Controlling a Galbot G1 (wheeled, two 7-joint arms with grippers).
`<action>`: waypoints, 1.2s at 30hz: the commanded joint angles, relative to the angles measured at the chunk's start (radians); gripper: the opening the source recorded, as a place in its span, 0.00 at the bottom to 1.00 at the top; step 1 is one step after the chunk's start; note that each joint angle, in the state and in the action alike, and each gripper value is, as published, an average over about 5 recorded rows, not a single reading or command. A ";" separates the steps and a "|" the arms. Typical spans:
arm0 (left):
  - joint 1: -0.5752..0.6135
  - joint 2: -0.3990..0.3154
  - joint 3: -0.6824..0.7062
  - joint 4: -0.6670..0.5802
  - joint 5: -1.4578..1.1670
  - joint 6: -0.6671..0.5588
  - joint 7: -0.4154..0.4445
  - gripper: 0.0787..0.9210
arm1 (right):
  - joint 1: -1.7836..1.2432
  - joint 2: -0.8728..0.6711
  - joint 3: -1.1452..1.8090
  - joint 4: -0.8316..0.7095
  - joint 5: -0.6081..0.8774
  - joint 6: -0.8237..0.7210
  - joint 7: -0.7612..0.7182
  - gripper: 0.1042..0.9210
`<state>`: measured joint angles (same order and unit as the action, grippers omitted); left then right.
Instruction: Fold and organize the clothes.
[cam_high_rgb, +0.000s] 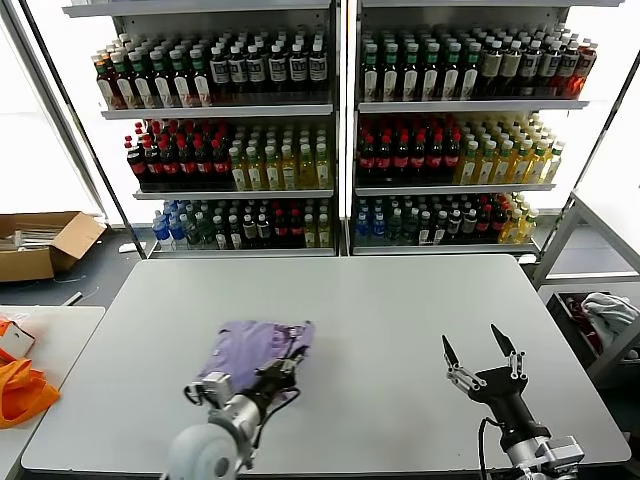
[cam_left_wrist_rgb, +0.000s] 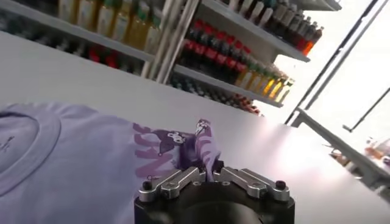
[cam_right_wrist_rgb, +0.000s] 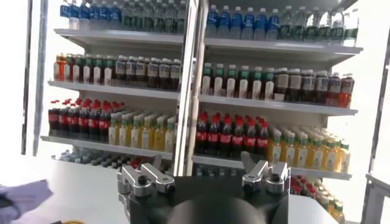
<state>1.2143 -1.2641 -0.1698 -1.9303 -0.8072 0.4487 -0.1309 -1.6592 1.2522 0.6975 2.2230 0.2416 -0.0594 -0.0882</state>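
The lavender T-shirt (cam_high_rgb: 255, 350) lies bunched on the grey table (cam_high_rgb: 400, 310), left of centre about midway between front and back. My left gripper (cam_high_rgb: 285, 365) is shut on a fold of the shirt at its right side; in the left wrist view the pinched fabric (cam_left_wrist_rgb: 204, 146) with the dark purple-and-white print rises between the closed jaws (cam_left_wrist_rgb: 207, 173), and the round neck (cam_left_wrist_rgb: 36, 146) lies flat to the left. My right gripper (cam_high_rgb: 484, 348) is open and empty above the table's right front; its spread fingers (cam_right_wrist_rgb: 146, 176) show in the right wrist view.
Shelves of bottled drinks (cam_high_rgb: 340, 130) stand behind the table. A side table with orange fabric (cam_high_rgb: 20, 385) is at the left, a cardboard box (cam_high_rgb: 45, 243) on the floor beyond it. A white-grey cloth bundle (cam_high_rgb: 608, 312) lies in a rack at the right.
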 joint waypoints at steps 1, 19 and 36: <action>-0.184 -0.193 0.243 0.202 -0.176 -0.060 -0.099 0.05 | -0.004 -0.003 -0.002 -0.012 0.014 -0.050 0.030 0.88; -0.158 -0.017 0.042 0.043 -0.064 -0.152 0.031 0.45 | 0.249 -0.071 -0.254 -0.144 0.355 -0.321 0.212 0.88; 0.028 0.165 -0.182 -0.117 -0.014 -0.193 0.134 0.88 | 0.441 0.034 -0.538 -0.355 0.337 -0.483 0.297 0.88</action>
<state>1.1619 -1.1828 -0.2393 -1.9637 -0.8329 0.2787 -0.0433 -1.3254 1.2419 0.3105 1.9700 0.5578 -0.4350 0.1490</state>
